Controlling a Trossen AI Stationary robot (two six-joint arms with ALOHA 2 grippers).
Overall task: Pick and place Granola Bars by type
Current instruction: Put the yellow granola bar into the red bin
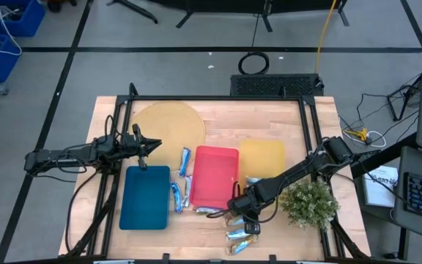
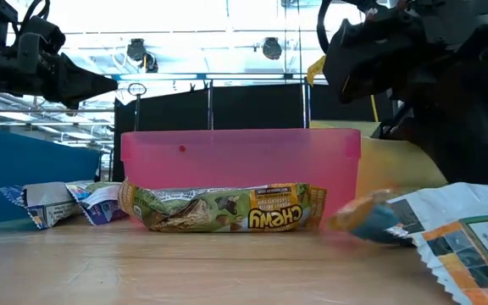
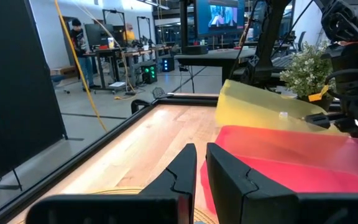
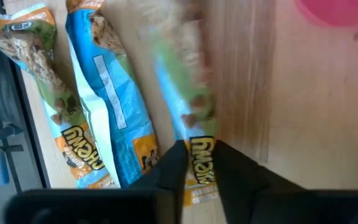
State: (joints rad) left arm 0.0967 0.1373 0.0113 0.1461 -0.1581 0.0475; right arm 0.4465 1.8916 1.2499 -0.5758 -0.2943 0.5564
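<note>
Right wrist view shows the right gripper (image 4: pixel 196 163) pinching one granola bar (image 4: pixel 199 163) by its end between the jaws, two others (image 4: pixel 114 99) just beside. Such a shallow hold could slip. Left gripper (image 3: pixel 199 168) waits, nearly closed, empty.

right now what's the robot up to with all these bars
It is sorting granola bars into trays. The right end effector is down at the front of the table by the red tray, closed on a granola bar next to two more lying on the wood. The left end effector hovers shut above the round mat. Several bars lie between the blue and red trays.
</note>
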